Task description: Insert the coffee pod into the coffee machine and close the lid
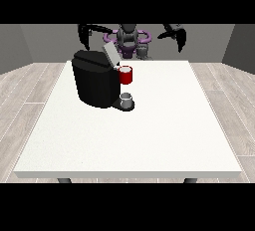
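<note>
- Raised at the view's top, both arms, elbows out to the sides, forearms bent down — well apart from everything on the white table (149, 140).
- Hand at the view's left (84, 37): held above the table's far edge, just behind the coffee machine (95, 83), hanging downward; touching nothing. Too small and dark to tell whether spread or curled.
- Hand at the view's right (179, 38): held high past the far edge, well away from the machine, also pointing down; holding nothing visible. Finger pose likewise impossible to tell.
- Coffee machine: black, blocky, standing upright on the table's far left part, its front turned toward the view's right.
- Lid (110, 54): grey, tilted up and back from the machine's top — open, its long axis slanting toward the upper left.
- Red thing at the machine (126, 75): sitting at the machine's front, just under the raised lid, upright.
- Grey thing (126, 97): small and round, standing on the dark base at the machine's foot, directly below the red thing; upright, its axis vertical. Cannot tell whether pod or cup.
- Robot's torso (128, 38): centred behind the far edge, between the two arms, facing the camera.
</note>
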